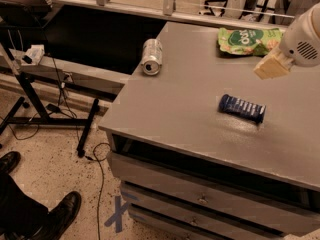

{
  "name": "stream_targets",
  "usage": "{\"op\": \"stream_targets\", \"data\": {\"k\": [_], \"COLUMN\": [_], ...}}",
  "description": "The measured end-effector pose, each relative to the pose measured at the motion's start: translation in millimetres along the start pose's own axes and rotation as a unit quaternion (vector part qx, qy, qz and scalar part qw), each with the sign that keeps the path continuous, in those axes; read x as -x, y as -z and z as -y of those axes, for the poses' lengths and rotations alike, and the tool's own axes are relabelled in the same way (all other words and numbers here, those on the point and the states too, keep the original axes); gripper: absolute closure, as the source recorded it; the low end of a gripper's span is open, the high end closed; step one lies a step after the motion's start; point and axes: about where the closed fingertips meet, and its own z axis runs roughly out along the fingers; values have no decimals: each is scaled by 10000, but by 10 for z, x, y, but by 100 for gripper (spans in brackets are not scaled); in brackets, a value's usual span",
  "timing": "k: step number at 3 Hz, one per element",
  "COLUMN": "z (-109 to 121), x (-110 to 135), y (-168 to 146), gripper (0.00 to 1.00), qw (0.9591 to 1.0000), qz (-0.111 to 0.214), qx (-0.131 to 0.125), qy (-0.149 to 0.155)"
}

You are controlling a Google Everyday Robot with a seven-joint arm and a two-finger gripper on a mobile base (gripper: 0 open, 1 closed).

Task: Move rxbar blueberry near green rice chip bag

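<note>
A grey drawer cabinet is filling my view, my gripper hanging above its far right; speckled floor is spreading left, cables trailing past a black stand, blue tape cross showing.
</note>
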Motion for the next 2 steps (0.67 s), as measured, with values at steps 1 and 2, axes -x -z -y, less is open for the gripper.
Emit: {"op": "stream_targets", "data": {"k": [1, 2], "z": [0, -53], "x": [0, 5], "y": [0, -131], "gripper": [100, 84], "qw": [10000, 9998], "qz": [0, 7], "qx": [0, 120], "qy": [0, 138]}}
